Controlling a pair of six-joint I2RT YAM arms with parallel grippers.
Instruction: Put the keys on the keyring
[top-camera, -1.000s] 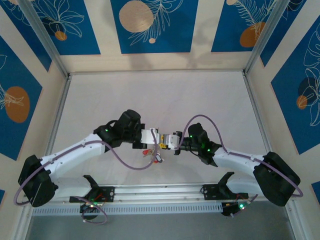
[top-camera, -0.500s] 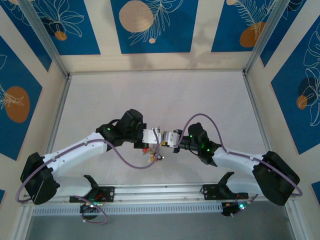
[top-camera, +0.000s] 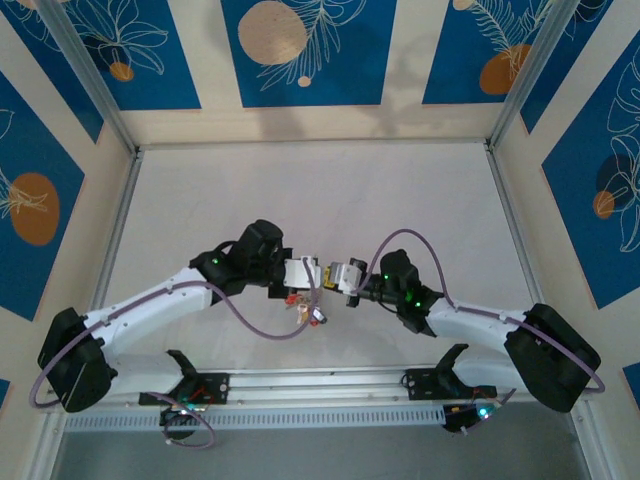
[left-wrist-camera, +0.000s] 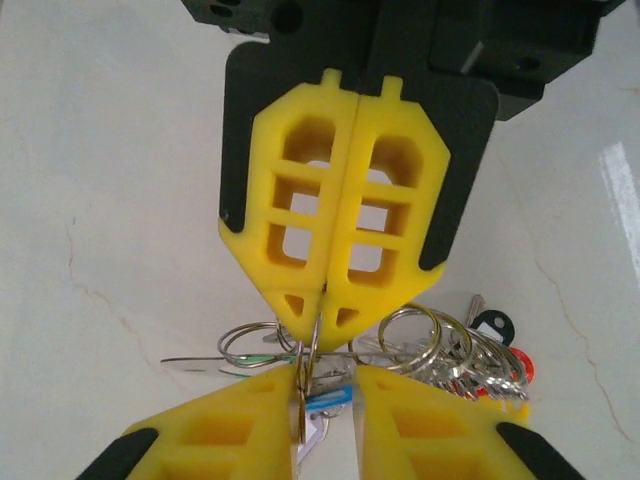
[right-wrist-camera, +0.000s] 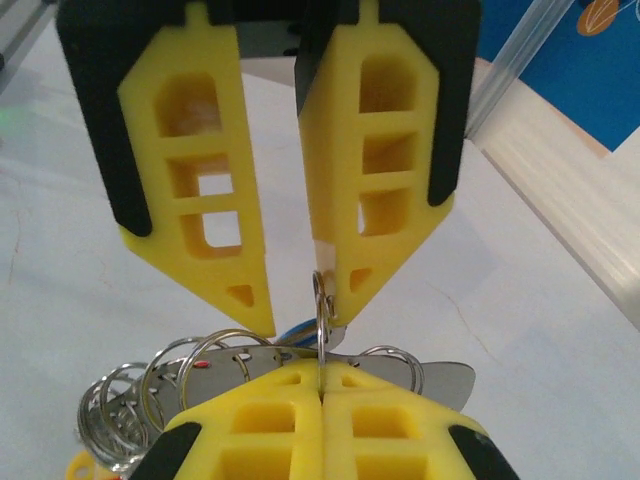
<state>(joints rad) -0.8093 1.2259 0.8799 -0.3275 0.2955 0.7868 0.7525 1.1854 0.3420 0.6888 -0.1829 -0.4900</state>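
Item, the keyring (right-wrist-camera: 320, 300): we find it upright and edge-on, pinched between the closed fingertips of the right gripper (right-wrist-camera: 320, 375), with its upper loop standing in the narrow gap between the parted fingers of the left gripper (right-wrist-camera: 303, 318). Item, the keys (left-wrist-camera: 455, 358): we note them bunched on small split rings just beside the meeting fingertips, over the pale table (top-camera: 300, 200)

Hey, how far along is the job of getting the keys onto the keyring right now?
Done: a bunch of keys on small split rings already appears to hang from the keyring. In hand: the right claw is shut on the keyring's wire, and the left claw stands open around it. Left: I cannot tell whether every key is threaded.
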